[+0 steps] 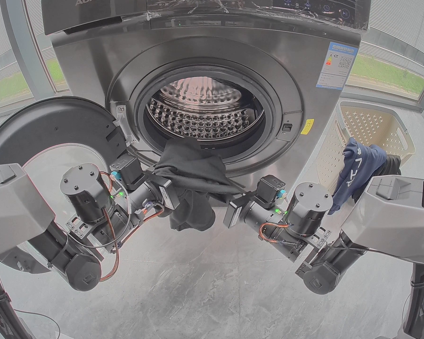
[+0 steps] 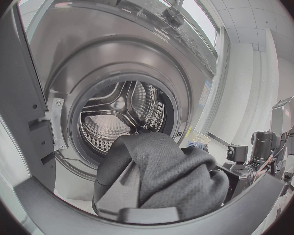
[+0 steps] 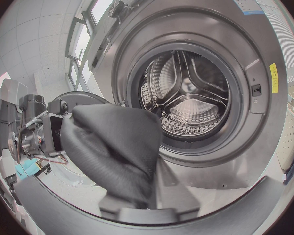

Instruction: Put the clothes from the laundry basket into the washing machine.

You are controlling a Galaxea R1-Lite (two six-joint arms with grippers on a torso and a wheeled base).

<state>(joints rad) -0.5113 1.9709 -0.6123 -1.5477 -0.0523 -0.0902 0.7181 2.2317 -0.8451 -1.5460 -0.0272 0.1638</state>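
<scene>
A black garment (image 1: 193,168) hangs stretched between my two grippers, just in front of the lower lip of the washing machine's open drum (image 1: 202,111). My left gripper (image 1: 171,190) is shut on its left side, and in the left wrist view the black garment (image 2: 173,167) drapes over the fingers. My right gripper (image 1: 232,206) is shut on the right side, and there too the black garment (image 3: 117,147) covers the fingers. A loose fold dangles below toward the floor. The drum looks bare inside. A navy garment (image 1: 358,170) hangs over the rim of the laundry basket (image 1: 377,123).
The machine's round door (image 1: 47,128) stands swung open on the left, close behind my left arm. The cream laundry basket sits on the floor right of the machine, beside my right arm. Grey stone floor (image 1: 212,283) lies open below the grippers.
</scene>
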